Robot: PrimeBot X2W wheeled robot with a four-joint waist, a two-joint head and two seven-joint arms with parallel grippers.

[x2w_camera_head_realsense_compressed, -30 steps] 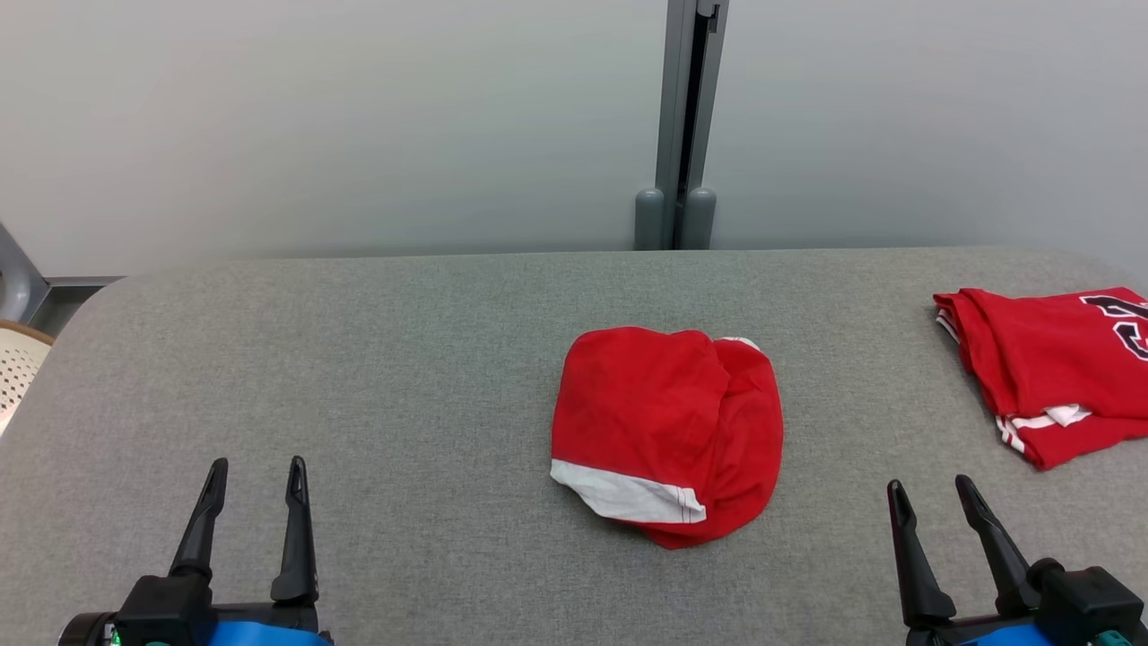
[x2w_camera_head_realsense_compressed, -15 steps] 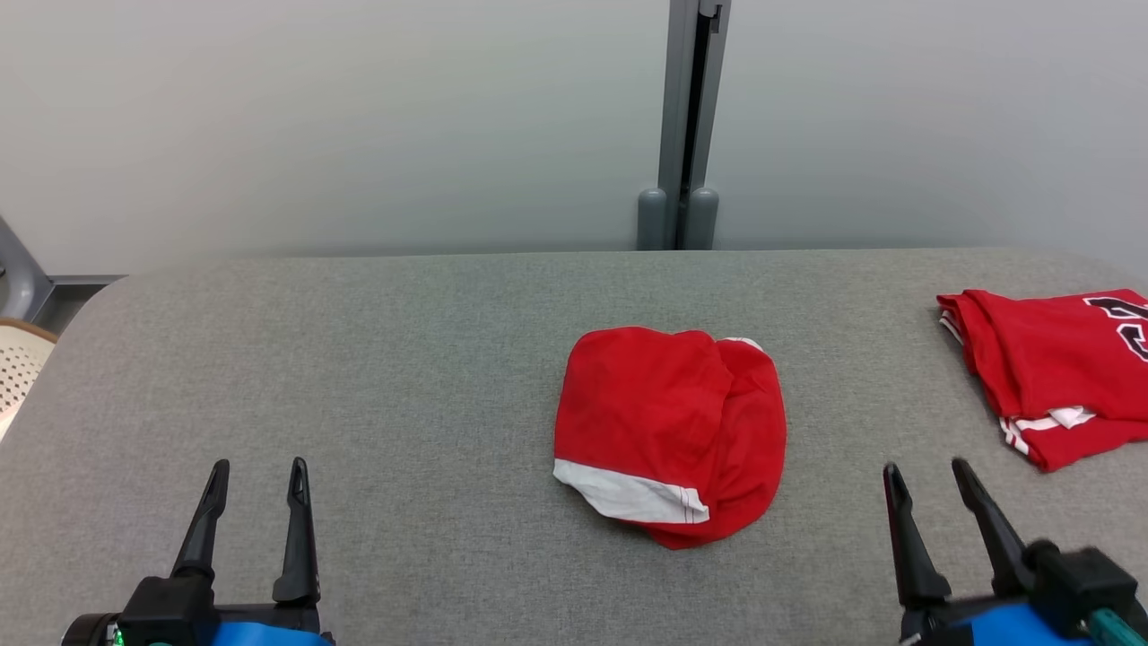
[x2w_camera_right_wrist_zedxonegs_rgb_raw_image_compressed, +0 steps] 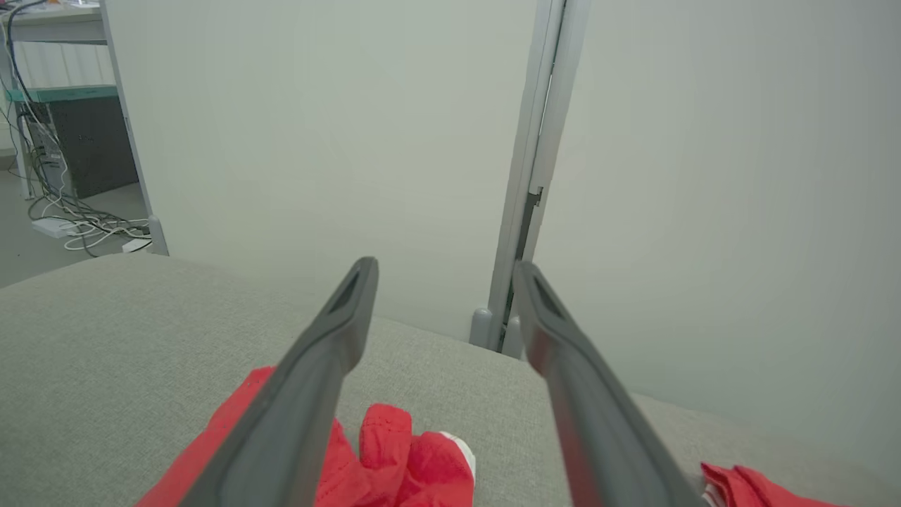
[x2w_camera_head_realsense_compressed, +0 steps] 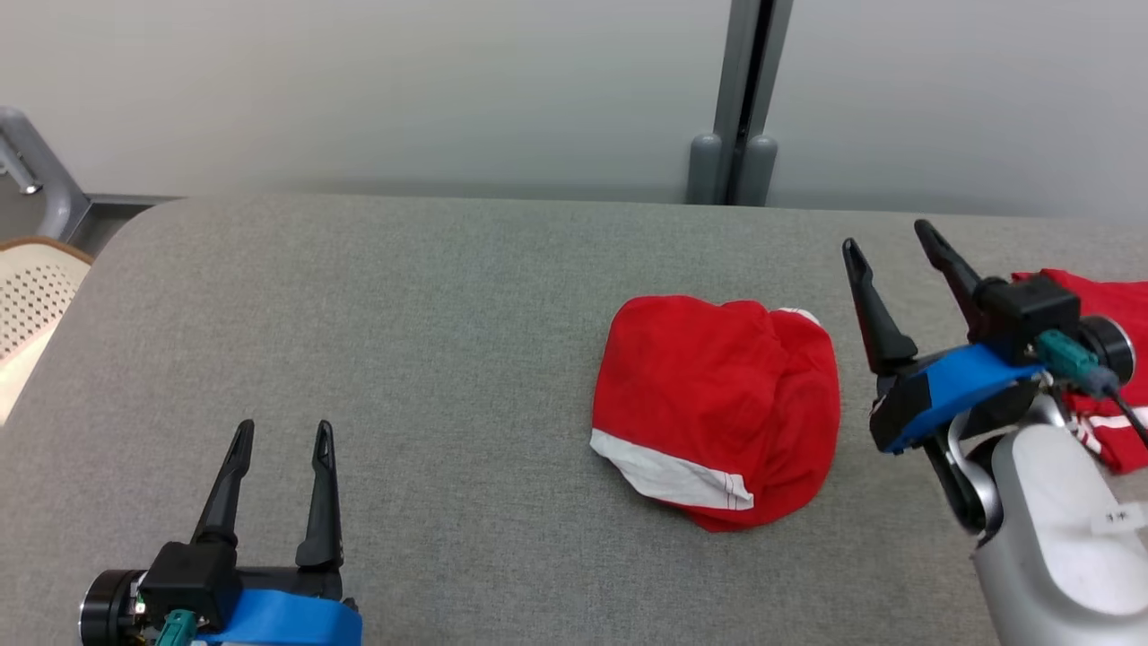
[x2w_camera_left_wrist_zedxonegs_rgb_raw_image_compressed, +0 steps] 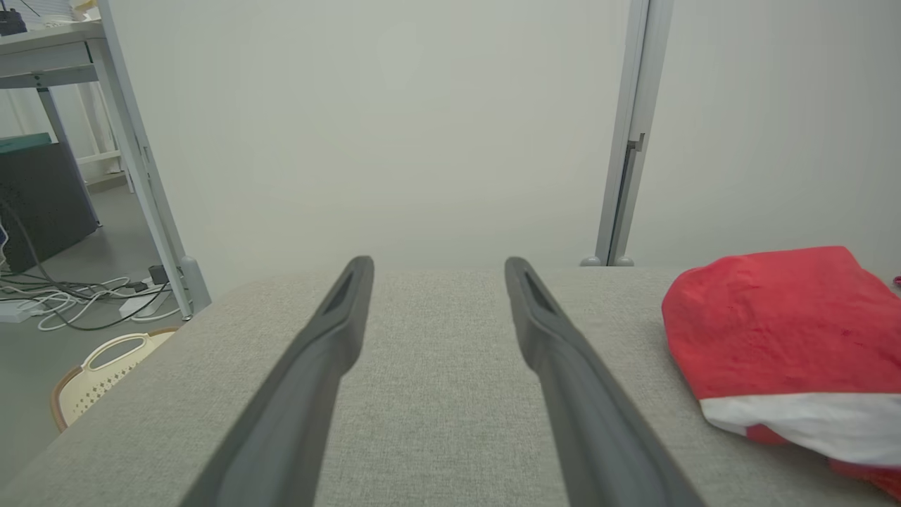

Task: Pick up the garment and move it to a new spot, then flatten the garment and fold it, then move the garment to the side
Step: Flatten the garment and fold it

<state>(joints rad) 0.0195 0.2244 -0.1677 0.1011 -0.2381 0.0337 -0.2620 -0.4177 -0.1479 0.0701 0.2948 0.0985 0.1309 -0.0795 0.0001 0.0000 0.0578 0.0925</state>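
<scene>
Nothing legible: the garment (x2w_camera_head_realsense_compressed: pixel 717 395) bears no readable print, and the white label (x2w_camera_head_realsense_compressed: pixel 1118 517) on the right forearm (x2w_camera_head_realsense_compressed: pixel 1045 484) is too small.

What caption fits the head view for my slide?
Right tool hovers open beside crumpled red garment; left tool open over grey table.

Red jersey (x2w_camera_head_realsense_compressed: pixel 1126 301), right, on grey table (x2w_camera_head_realsense_compressed: pixel 404 296); cream basket (x2w_camera_head_realsense_compressed: pixel 31 296) left

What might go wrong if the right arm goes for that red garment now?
1. The right gripper, open beside the bunched garment, might pinch only one layer, so the garment may lift still tangled.
2. That arm looks close to the jersey on the right, and a swing could drag the jersey along.
</scene>
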